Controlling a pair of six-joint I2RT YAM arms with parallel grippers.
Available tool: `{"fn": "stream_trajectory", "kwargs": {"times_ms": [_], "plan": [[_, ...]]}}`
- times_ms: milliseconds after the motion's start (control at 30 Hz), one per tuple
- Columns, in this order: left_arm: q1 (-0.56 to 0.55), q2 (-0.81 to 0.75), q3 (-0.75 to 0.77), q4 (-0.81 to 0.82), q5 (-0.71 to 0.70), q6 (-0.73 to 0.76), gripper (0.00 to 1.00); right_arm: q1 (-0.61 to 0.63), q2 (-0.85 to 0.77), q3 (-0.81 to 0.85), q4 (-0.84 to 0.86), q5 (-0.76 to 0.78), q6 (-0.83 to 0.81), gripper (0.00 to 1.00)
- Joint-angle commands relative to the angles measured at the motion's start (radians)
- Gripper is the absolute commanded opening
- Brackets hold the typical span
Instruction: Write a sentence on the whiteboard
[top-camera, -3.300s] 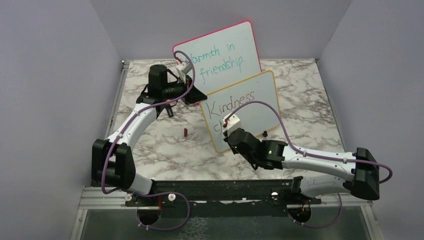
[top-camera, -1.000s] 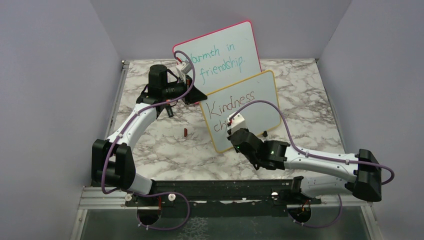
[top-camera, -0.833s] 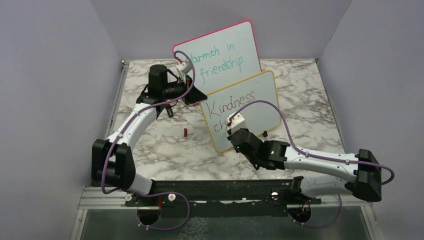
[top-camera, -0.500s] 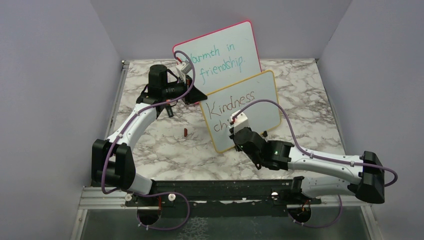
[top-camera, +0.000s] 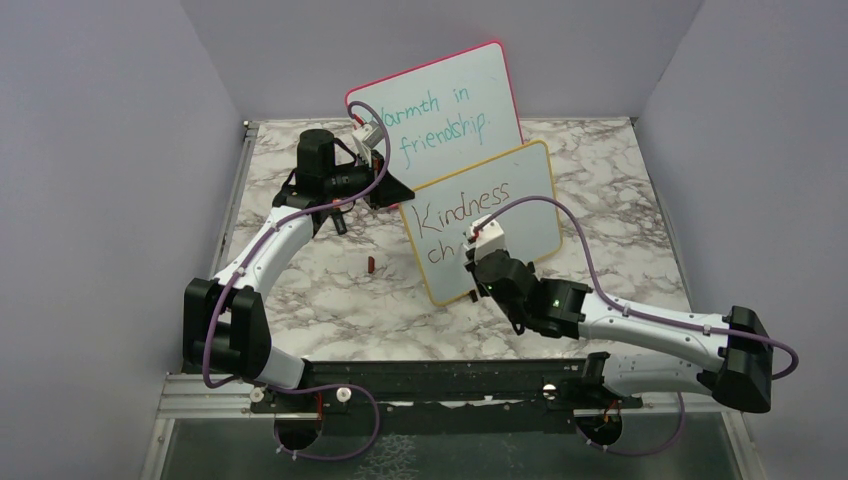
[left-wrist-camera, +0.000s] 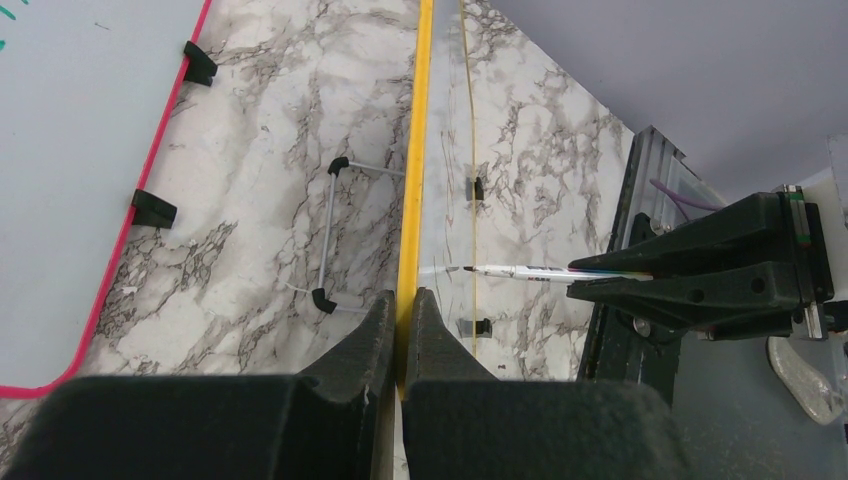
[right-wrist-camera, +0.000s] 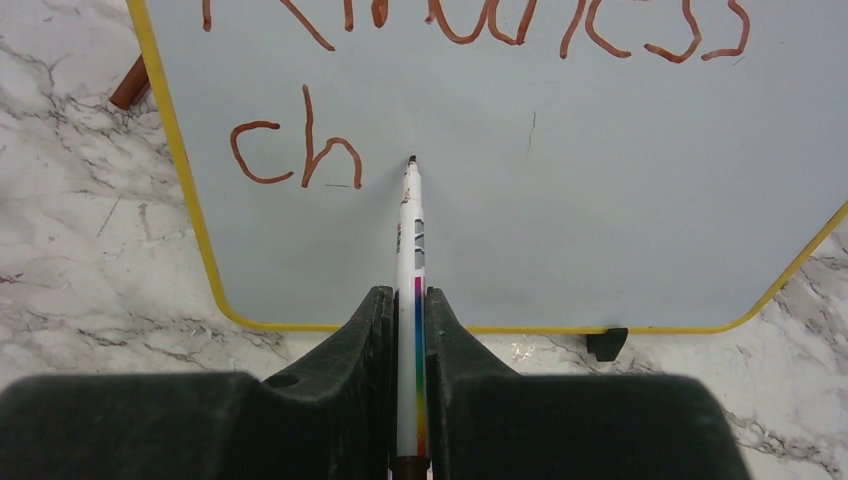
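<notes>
The yellow-framed whiteboard (top-camera: 520, 200) stands tilted mid-table. It bears "Kindness" and below it "ch" (right-wrist-camera: 295, 150) in reddish-brown. My left gripper (left-wrist-camera: 402, 300) is shut on the board's yellow upper-left edge (left-wrist-camera: 412, 180). My right gripper (right-wrist-camera: 409, 297) is shut on a white marker (right-wrist-camera: 409, 250) with a rainbow stripe. The marker's tip (right-wrist-camera: 412, 159) is at the board just right of the "h". The marker also shows in the left wrist view (left-wrist-camera: 530, 271). In the top view the right gripper (top-camera: 484, 262) is in front of the board's lower left.
A pink-red-framed board (top-camera: 440, 100) with teal "Warmth in friendship." leans behind. A small reddish marker cap (top-camera: 370, 264) lies on the marble table (top-camera: 330, 300) left of the yellow board. The board's black feet (right-wrist-camera: 606, 343) rest on the table. Grey walls enclose three sides.
My right gripper with the marker has moved right and slightly up along the board, from the "c" past the "h"; "ch" now stands written. The left arm has not moved.
</notes>
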Motion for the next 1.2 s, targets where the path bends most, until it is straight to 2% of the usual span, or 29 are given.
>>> {"fn": "stream_trajectory", "kwargs": {"times_ms": [0, 500, 1167], "plan": [[-0.028, 0.022, -0.025, -0.075, -0.030, 0.030, 0.00, -0.014, -0.002, -0.010, 0.047, 0.021, -0.010, 0.01], [-0.028, 0.023, -0.024, -0.074, -0.028, 0.030, 0.00, -0.022, 0.018, 0.003, 0.090, -0.070, -0.049, 0.01], [-0.028, 0.022, -0.025, -0.075, -0.033, 0.031, 0.00, -0.022, 0.019, 0.006, -0.061, -0.122, -0.021, 0.01]]}}
